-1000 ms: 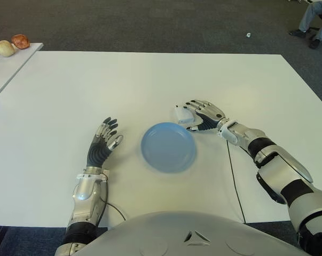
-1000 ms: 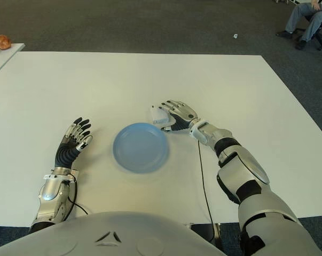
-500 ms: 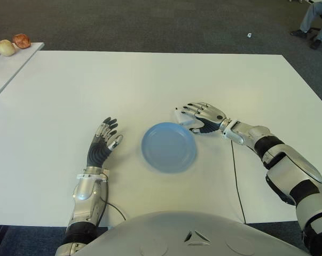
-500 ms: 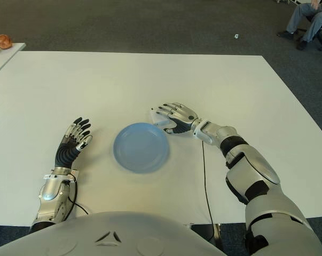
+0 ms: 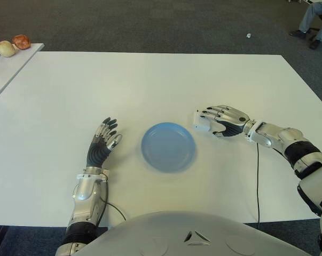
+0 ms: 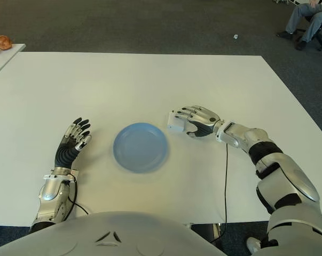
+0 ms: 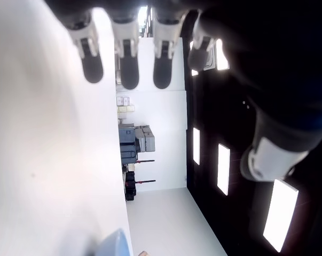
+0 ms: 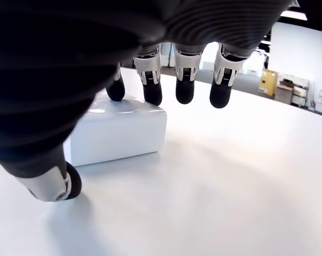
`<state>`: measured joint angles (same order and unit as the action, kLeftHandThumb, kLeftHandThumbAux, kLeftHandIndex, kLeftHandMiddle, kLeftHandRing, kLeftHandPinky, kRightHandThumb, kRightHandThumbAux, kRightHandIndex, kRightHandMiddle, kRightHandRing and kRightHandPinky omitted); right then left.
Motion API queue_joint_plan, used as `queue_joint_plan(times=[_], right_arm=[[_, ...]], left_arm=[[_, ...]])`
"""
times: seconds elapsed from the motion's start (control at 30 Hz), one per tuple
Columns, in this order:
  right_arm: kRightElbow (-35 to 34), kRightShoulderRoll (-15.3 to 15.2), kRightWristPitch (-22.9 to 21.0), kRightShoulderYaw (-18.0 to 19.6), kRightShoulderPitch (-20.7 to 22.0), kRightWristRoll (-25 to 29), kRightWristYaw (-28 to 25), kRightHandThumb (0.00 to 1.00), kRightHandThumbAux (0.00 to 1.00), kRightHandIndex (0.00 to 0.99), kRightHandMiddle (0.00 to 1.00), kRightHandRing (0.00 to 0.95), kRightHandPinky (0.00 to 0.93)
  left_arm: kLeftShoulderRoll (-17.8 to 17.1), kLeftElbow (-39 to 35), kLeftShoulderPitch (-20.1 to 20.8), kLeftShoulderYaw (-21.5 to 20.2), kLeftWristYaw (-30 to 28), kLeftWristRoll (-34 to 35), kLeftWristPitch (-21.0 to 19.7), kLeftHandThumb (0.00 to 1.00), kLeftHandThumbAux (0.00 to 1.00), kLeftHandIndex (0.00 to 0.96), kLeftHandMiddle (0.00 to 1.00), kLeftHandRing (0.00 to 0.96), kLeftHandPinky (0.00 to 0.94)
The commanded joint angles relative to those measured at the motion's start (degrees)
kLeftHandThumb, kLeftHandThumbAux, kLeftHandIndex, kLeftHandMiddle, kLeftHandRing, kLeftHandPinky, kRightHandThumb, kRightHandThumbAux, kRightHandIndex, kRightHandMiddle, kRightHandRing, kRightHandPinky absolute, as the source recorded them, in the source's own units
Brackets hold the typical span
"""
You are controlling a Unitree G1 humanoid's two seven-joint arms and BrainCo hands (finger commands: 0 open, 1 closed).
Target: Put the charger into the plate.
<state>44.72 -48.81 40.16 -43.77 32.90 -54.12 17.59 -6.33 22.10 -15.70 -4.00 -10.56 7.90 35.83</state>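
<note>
On the left I see my left hand (image 5: 102,143) on the white table (image 5: 150,80), fingers spread, holding nothing. Just beside it on the right sits the blue plate (image 5: 168,146), with nothing in it. Next comes the white charger (image 5: 202,122), on the table just past the plate's right rim. My right hand (image 5: 225,118) is over it, fingers bent down onto its top, thumb low beside it. A black cable (image 5: 257,181) runs along that arm.

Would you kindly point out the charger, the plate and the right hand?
charger (image 5: 201,122): left eye view, white top face.
plate (image 5: 168,146): left eye view, bare blue centre.
right hand (image 5: 228,118): left eye view, back of hand.
</note>
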Motion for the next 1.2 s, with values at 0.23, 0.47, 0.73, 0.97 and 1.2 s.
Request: queue_joint_plan(times=[0.23,0.47,0.73,0.97,1.2], right_arm=[[-12.0,-4.4,-2.4,4.6,-9.3,2.0,-12.0,0.0,0.604,0.0,0.0,0.0,0.0],[-16.9,-5.2,-4.9,8.0,-12.7,2.7,-16.1,0.0,0.59,0.0,0.0,0.0,0.0],[-20.8,-5.5,-6.2,10.9,-15.6,3.4,-19.9,0.0,0.586,0.0,0.0,0.0,0.0],[-22.8,-5.3,-6.7,13.4,-17.7,4.6,-22.1,0.0,0.577,0.0,0.0,0.0,0.0],[-23.5,-4.8,-6.7,15.3,-19.2,5.3,-21.7,0.0,0.553,0.0,0.0,0.0,0.0]], left_arm=[[0.6,8.3,-3.3,0.0,-0.1,-1.5,-2.3,0.0,0.559,0.121,0.168,0.157,0.16],[0.0,8.7,-2.7,-0.2,-0.7,-1.2,-2.8,0.0,0.552,0.122,0.164,0.152,0.156],[-0.3,9.1,-2.3,-0.6,-1.4,-0.7,-2.6,0.0,0.553,0.117,0.157,0.147,0.149],[-0.6,9.1,-2.2,-0.9,-1.6,-1.0,-2.4,0.0,0.547,0.117,0.153,0.143,0.144],[-0.8,9.4,-1.9,-1.3,-2.2,-1.1,-2.5,0.0,0.55,0.11,0.143,0.135,0.139]])
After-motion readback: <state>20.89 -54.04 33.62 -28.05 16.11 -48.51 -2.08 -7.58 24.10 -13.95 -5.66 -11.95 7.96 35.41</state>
